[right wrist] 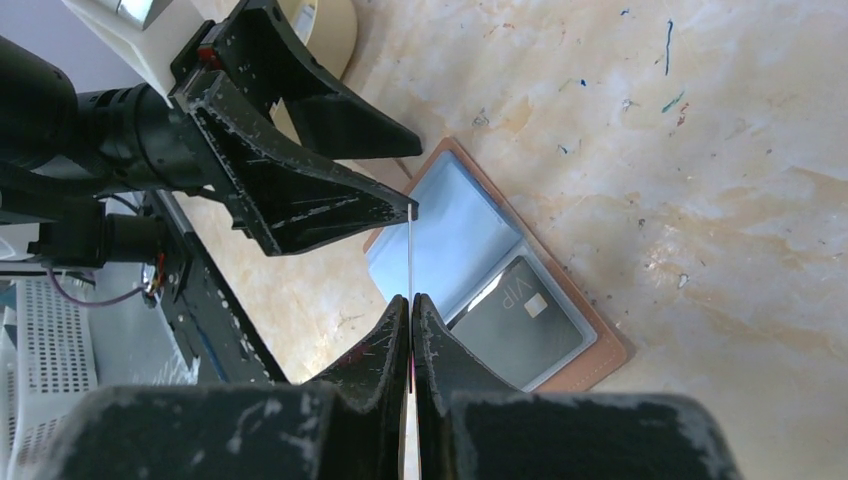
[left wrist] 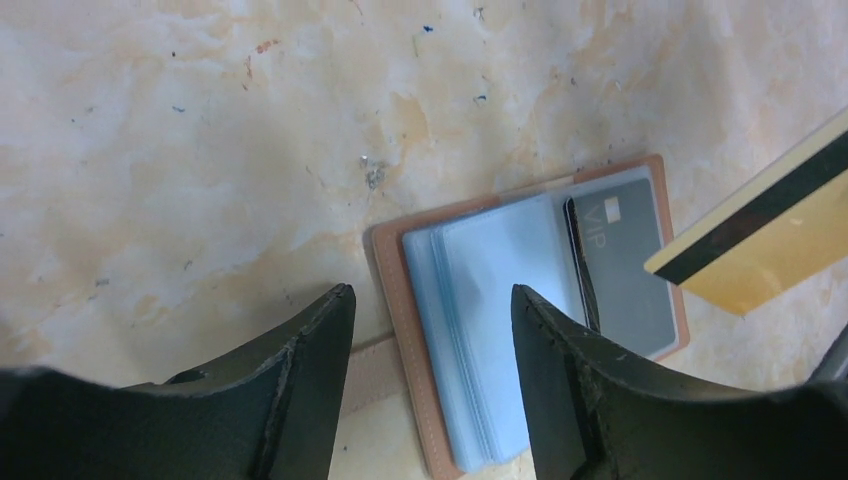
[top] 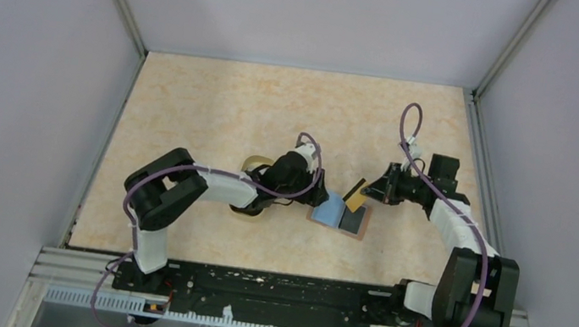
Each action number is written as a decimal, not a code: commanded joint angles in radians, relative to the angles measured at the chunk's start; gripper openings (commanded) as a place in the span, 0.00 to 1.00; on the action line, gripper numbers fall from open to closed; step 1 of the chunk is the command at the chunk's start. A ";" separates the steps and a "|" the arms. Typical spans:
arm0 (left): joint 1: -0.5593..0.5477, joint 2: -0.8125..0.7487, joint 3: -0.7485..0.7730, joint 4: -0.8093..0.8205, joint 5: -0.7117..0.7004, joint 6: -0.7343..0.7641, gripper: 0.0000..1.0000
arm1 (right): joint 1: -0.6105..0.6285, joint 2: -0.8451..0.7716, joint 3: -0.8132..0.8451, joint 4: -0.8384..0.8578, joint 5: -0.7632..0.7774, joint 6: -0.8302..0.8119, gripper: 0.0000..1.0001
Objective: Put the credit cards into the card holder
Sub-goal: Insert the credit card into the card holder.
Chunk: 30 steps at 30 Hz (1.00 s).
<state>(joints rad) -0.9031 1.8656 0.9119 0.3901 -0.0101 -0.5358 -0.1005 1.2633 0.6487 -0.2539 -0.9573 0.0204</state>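
The card holder (top: 321, 216) lies open on the table, brown rim (left wrist: 385, 270) around light blue sleeves (left wrist: 500, 290). A dark grey credit card marked VIP (left wrist: 625, 260) sits in its right-hand sleeve (right wrist: 515, 315). My left gripper (left wrist: 430, 300) hangs open over the holder's left part, one finger above the blue sleeves and the other above the tab side. My right gripper (right wrist: 411, 300) is shut on a second credit card (left wrist: 770, 240), yellowish with a black stripe. That card is tilted above the holder and shows edge-on (right wrist: 411, 255) in the right wrist view, close to the left fingers (right wrist: 330, 200).
An oval tan-rimmed dish (top: 254, 163) stands just left of the left gripper (top: 316, 191), partly hidden by the arm. The two grippers are close together over the holder, the right gripper (top: 369, 193) on its right. Grey walls enclose the beige tabletop.
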 commanded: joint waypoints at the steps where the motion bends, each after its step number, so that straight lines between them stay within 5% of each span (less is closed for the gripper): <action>1: -0.027 0.066 0.051 -0.125 -0.081 -0.057 0.64 | -0.008 0.003 0.020 0.022 -0.033 0.000 0.00; 16: -0.037 0.087 -0.043 -0.138 -0.139 -0.272 0.29 | -0.008 0.098 0.051 -0.055 0.037 -0.041 0.00; 30: -0.037 -0.114 -0.216 0.101 -0.129 -0.208 0.33 | -0.048 0.173 0.008 -0.003 0.020 0.133 0.00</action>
<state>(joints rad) -0.9352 1.8286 0.7738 0.4999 -0.1368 -0.8143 -0.1356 1.4113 0.6502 -0.2943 -0.9104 0.1108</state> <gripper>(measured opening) 0.313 0.006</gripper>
